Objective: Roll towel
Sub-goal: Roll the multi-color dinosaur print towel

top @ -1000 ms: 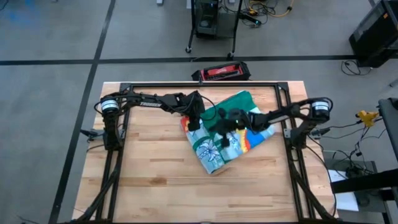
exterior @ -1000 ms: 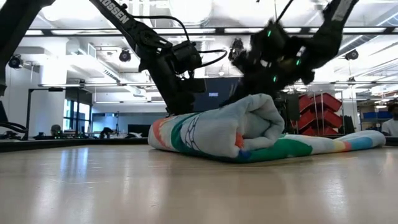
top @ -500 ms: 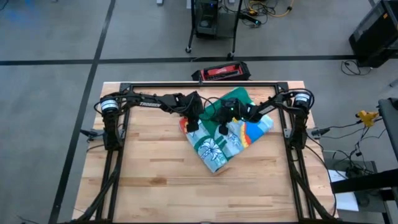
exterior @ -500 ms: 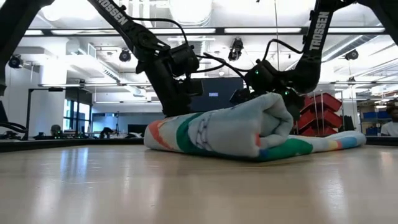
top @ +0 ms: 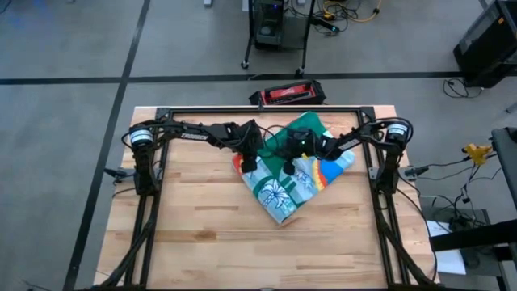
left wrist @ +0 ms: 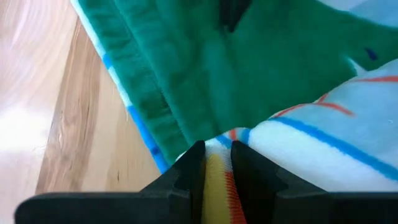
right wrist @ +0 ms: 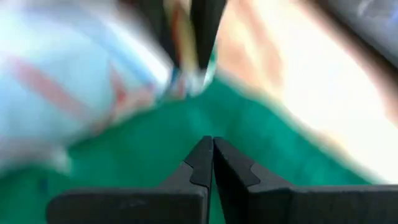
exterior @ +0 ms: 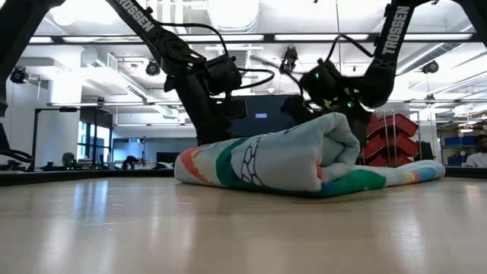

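— High view first: where is the towel point(top: 291, 179)?
— Half rolled on the wooden table point(top: 202, 234), toward the back, with both arms meeting over it. The left gripper point(top: 248, 162) sits at its edge, the right gripper point(top: 284, 166) over the middle.
— Low view, any writing?
— "TROSSEN" runs down the right arm; only part of the word shows on the left one. The roll's thick end faces the camera.
— Left wrist view?
— Its fingers point(left wrist: 189, 171) pinch a yellow and red striped fold of the towel beside the green back.
— Right wrist view?
— Blurred; its fingers point(right wrist: 202, 158) are pressed together, empty, above green cloth.
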